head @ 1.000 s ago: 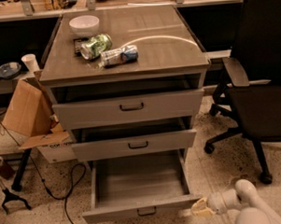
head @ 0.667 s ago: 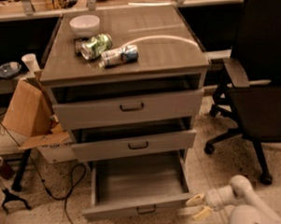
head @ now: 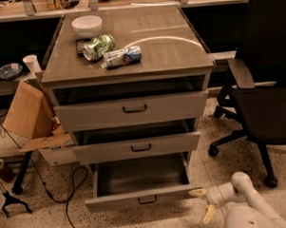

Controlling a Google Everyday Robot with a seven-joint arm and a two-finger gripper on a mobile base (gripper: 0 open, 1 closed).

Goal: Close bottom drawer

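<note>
The bottom drawer point(head: 139, 198) is the lowest of three grey wood-grain drawers and stands pulled far out, its wide flat tray empty, with a small dark bar handle point(head: 147, 200) on its narrow front. My gripper point(head: 203, 202) is at the lower right, open, its yellowish fingertips point(head: 198, 192) spread just beside the right end of the drawer's front panel. The white arm point(head: 247, 206) reaches in from the bottom right corner.
The two upper drawers point(head: 133, 109) are slightly open. On the cabinet top lie a white bowl point(head: 87, 25), two cans point(head: 109, 51) and a white cable. A black office chair point(head: 263, 89) stands to the right; a cardboard box point(head: 31, 116) and floor cables are to the left.
My gripper has moved left and slightly up toward the right end of the bottom drawer's front. The drawer has moved in a little.
</note>
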